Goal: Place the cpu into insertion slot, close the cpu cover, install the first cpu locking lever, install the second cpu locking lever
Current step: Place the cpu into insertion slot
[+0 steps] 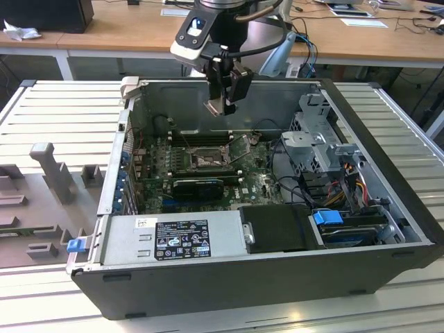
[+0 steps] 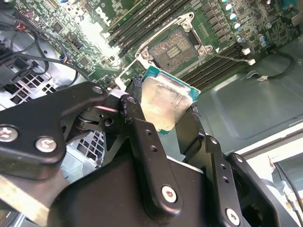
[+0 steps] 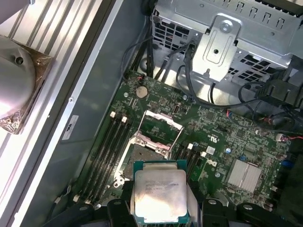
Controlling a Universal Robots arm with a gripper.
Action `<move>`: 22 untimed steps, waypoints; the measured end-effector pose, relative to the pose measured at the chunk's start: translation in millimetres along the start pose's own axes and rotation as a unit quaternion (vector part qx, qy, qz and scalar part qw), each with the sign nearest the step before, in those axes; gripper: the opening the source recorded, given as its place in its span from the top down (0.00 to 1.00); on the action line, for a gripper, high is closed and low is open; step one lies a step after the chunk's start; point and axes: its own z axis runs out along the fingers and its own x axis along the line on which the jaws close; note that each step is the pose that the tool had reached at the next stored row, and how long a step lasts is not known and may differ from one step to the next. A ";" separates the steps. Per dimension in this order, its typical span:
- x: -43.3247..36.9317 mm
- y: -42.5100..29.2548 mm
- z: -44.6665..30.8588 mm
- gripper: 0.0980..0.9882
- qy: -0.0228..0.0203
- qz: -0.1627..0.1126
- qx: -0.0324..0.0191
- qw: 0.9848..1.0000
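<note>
My gripper (image 1: 223,105) hangs inside the open computer case, above the motherboard, shut on the cpu (image 1: 214,107). In both wrist views the cpu (image 2: 163,101) (image 3: 160,196) is a silver-topped square chip with a green edge, clamped between the black fingers (image 2: 137,111). Below it lies the insertion slot (image 1: 206,160) (image 2: 179,46) (image 3: 142,156), a square socket that holds no chip. The cpu cover (image 3: 163,125) stands tilted open at the slot's right side in the exterior view. Thin wire levers (image 1: 239,144) rise beside the socket.
The case (image 1: 388,201) lies on a slatted metal table (image 1: 62,111). A power supply (image 1: 173,239) fills the case's front, and a drive cage (image 1: 319,146) with cables sits at the exterior view's right. Memory slots (image 3: 106,151) flank the socket. Grey fixtures (image 1: 52,170) stand on the table.
</note>
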 end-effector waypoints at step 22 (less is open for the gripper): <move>-0.1 -1.4 10.9 0.52 -0.006 0.071 -0.001 0.997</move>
